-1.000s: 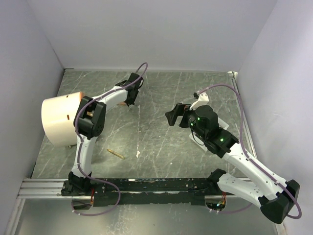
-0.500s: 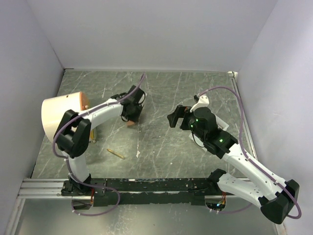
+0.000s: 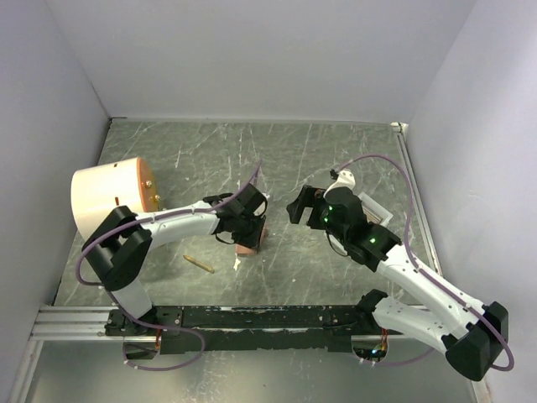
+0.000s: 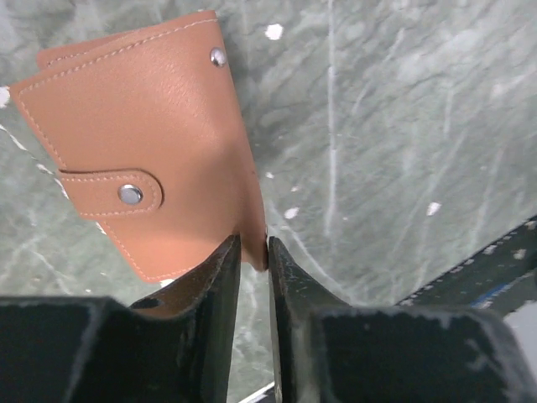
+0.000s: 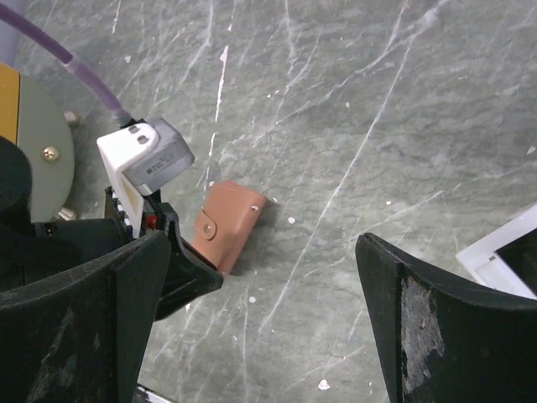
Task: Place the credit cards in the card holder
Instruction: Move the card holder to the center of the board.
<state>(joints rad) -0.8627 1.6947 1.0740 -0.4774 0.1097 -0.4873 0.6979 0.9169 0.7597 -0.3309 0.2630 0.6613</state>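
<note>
Left gripper (image 4: 253,277) jaws nearly together, pinching the lower corner of the tan snap-tab card holder (image 4: 143,143), tilted at the middle of the green marbled counter (image 4: 403,126); right gripper (image 5: 260,252) spread wide, empty, hovering nearby.

The card holder (image 4: 143,159) lies on the table (image 3: 336,151) directly ahead of the left tool (image 4: 253,248), with one corner reaching in between its fingers. From the right tool (image 5: 264,277) it sits ahead and to the left, well apart. A tray (image 5: 487,252) lies near the right tool, to its right. A large cylinder (image 3: 105,201) stands well to the left of the left tool. A small stick (image 3: 199,263) lies between the two, nearer the arm bases.
</note>
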